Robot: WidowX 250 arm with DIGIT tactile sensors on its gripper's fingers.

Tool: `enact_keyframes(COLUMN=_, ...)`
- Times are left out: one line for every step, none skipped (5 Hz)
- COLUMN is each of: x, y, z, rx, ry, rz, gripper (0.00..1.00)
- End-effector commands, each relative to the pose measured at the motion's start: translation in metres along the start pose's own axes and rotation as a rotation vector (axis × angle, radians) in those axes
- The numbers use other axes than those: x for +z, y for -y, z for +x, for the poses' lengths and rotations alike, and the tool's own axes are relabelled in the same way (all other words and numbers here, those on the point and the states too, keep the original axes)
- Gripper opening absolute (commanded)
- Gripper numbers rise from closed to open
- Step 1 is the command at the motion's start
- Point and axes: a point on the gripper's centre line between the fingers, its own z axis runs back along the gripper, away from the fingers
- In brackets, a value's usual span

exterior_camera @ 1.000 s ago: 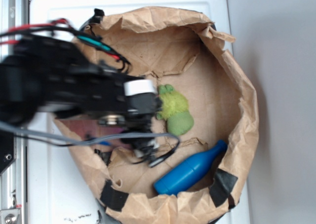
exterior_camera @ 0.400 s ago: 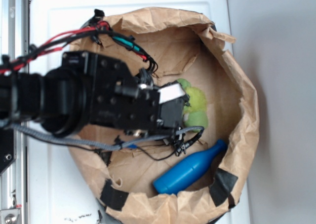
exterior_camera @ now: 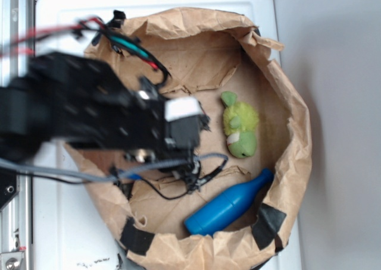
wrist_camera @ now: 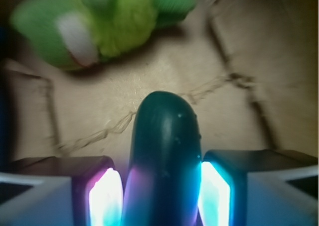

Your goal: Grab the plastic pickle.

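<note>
The plastic pickle (wrist_camera: 167, 136) is a smooth dark green capsule, seen in the wrist view standing up between my two lit fingers with its rounded end poking out past them. My gripper (wrist_camera: 162, 161) is shut on it, both pads against its sides. Brown cardboard floor lies beyond the pickle's tip. In the exterior view the black arm (exterior_camera: 107, 115) reaches into the paper bag from the left and hides both the fingers and the pickle.
A fuzzy yellow-green plush toy (exterior_camera: 240, 127) lies right of the arm, also seen as the plush toy (wrist_camera: 109, 17) just ahead of the pickle. A blue bottle (exterior_camera: 229, 206) lies at the bag's lower right. The crumpled paper bag wall (exterior_camera: 297, 133) rings everything, on a white bin lid (exterior_camera: 77, 234).
The arm swung right over the plush toy, then drew back left. The plush toy now lies uncovered, farther right and turned. The blue bottle has not moved.
</note>
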Motion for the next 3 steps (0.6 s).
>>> enact_keyframes(x=0.087, y=-0.009, z=0.024, rx=0.029, ry=0.13, rz=0.069, gripper=0.0)
enact_keyframes(x=0.106, y=-0.009, z=0.025, rx=0.048, ry=0.164, rz=0.065, gripper=0.0)
enact_keyframes(x=0.09, y=-0.006, z=0.021, rx=0.012, ry=0.224, rz=0.113, gripper=0.0)
